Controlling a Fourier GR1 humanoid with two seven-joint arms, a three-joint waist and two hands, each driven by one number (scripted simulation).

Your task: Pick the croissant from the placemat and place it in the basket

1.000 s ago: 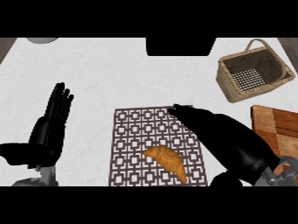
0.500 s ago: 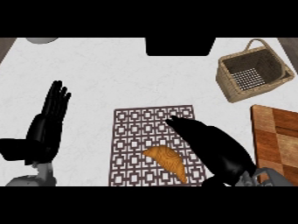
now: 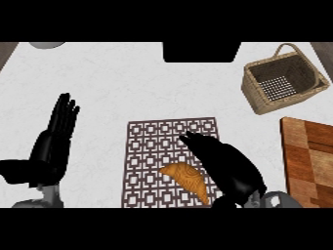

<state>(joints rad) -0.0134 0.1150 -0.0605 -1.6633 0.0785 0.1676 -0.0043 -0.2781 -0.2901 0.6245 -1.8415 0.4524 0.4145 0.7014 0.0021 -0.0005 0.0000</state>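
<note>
From where I stand, the job is barely begun. The croissant (image 3: 187, 181) lies on the patterned placemat (image 3: 155, 146), toward its near right corner, and nothing has lifted it. The right hand (image 3: 226, 163) hangs over the right side of the mat, just beside the pastry and not overlapping its right edge as seen from above. Its fingers reach forward rather than curling round anything, so I judge it open and holding nothing; whether it touches the croissant I cannot tell, though the hand leaves that edge in view.

The left hand (image 3: 52, 146) rests open at the left of the counter (image 3: 126, 83), fingers pointing up and away, well apart from the mat and taking no part in this.

The wicker basket (image 3: 255, 93) sits at the far right of the counter, tilted at an angle, with nothing in it that I can see. It is well apart from the croissant, with a wooden cutting board (image 3: 317, 161) lying along the right edge between near and far.

So the approach looks nearly finished, but the grasp, the lift, the carry across to the far right and the release into the basket are all left to do, as I read it
</note>
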